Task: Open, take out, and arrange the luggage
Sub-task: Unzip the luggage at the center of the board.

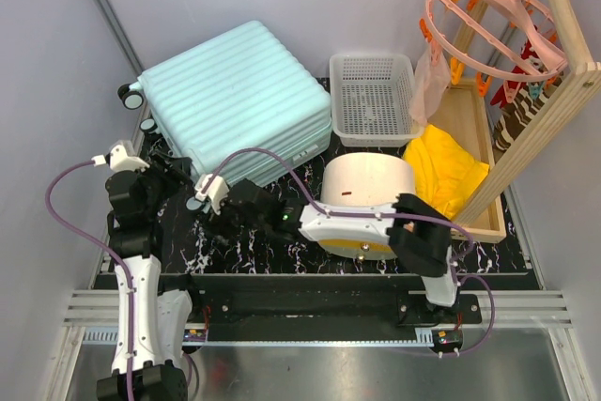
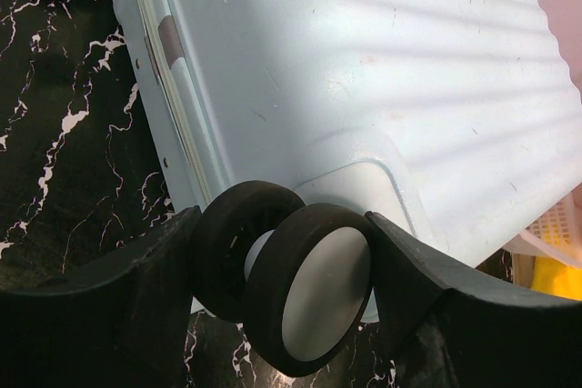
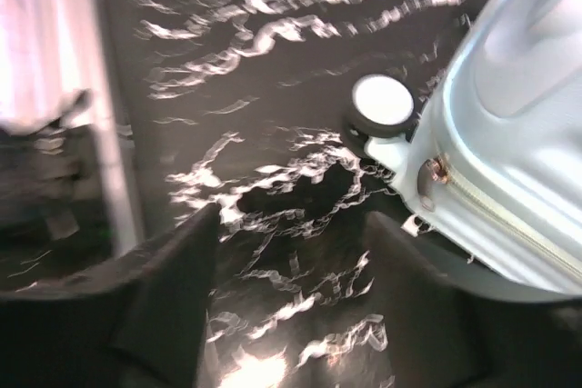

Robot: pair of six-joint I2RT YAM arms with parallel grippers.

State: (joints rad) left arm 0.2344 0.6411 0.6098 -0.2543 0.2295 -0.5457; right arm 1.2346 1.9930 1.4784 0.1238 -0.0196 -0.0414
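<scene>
The luggage lies flat and closed on the back left part of the desk, ribbed shell up and wheels toward the left wall. My left arm stands folded at the near left edge, its wrist bent toward the case's near left corner. My left fingers stand wide with a black double wheel between them; I cannot tell whether they press it. My right arm reaches from its base across the desk to the left, low along the case's near side. My right fingers are spread with only bare desk between them, the zipper and a second wheel just beside; that view is blurred.

The desk is black with white veining. Right of the case are a white mesh basket, a cream cylinder, a yellow cloth and a wooden rack. Pale grey walls close it in.
</scene>
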